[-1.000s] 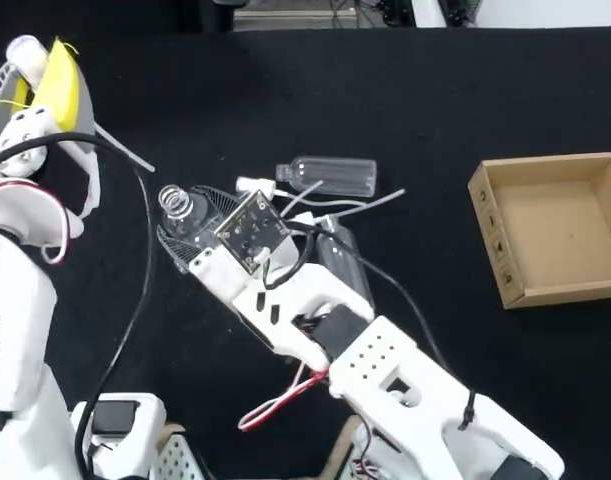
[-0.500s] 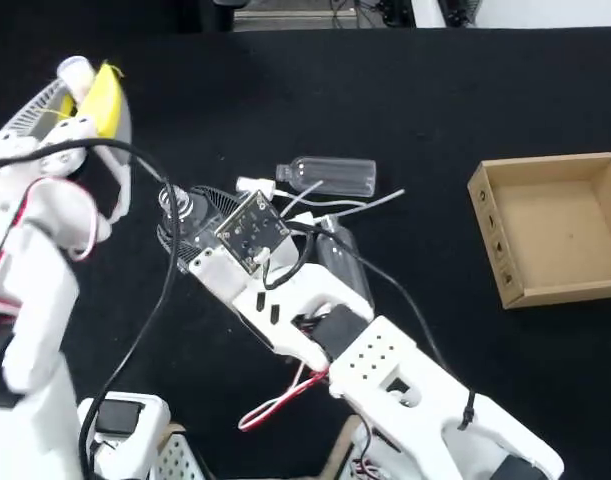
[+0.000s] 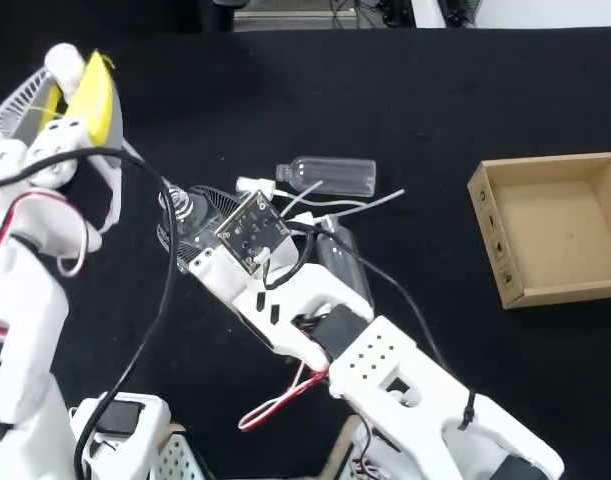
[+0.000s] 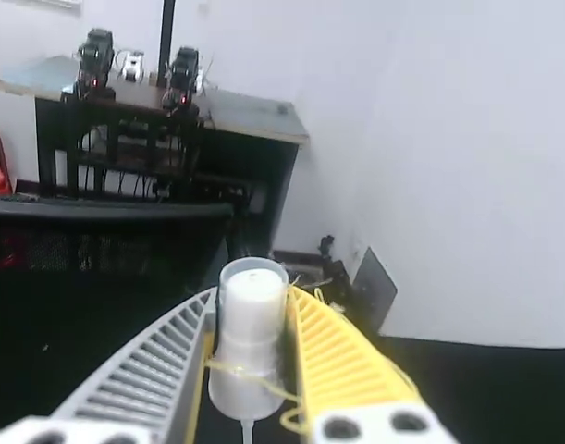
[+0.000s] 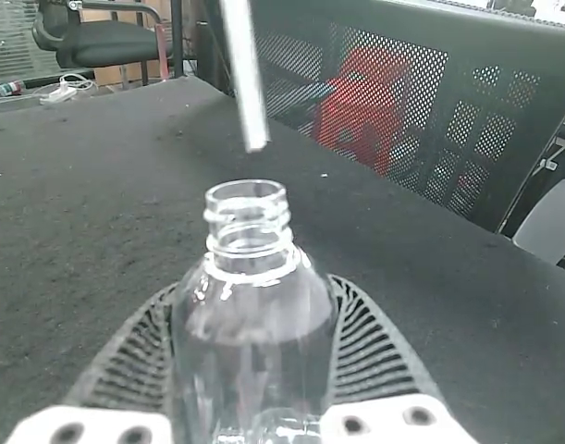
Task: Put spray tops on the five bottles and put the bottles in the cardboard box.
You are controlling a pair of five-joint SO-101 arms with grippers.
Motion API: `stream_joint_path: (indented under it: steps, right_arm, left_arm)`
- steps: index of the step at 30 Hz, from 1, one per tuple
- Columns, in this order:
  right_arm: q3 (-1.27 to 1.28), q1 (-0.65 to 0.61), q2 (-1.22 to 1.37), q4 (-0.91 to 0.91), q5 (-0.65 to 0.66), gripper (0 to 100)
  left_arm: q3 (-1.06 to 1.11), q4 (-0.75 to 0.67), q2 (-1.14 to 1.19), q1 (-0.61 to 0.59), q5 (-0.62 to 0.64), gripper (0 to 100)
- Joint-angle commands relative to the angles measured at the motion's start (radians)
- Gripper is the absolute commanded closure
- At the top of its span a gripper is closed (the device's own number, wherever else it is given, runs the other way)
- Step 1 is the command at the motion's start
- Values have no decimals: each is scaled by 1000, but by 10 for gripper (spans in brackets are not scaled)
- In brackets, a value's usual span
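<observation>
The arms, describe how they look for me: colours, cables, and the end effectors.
Both arms are white plastic shells. The left arm carries a looping black cable and red-and-white wires; the left end effector has one yellow ribbed finger and one grey. The right arm has a panel of small holes, red-and-white leads, and the right end effector has black ribbed fingers.

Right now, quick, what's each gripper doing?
Left gripper: shut on a spray top.
Right gripper: shut on an uncapped clear bottle.
</observation>
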Motion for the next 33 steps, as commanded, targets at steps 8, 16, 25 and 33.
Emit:
stream_joint_path:
  steps: [8,16,25,33]
  right_arm:
    - [-79,-9,4,-34,-5,988]
    - [-81,-11,2,-32,-5,988]
    - [-81,-8,-93,8,-83,988]
    - [-81,-8,-119,40,-86,988]
  left_arm:
    - [84,34,0,16,-6,970]
    - [113,11,0,18,-6,970]
    - [266,107,-9,171,31,970]
    - [306,106,-89,173,97,789]
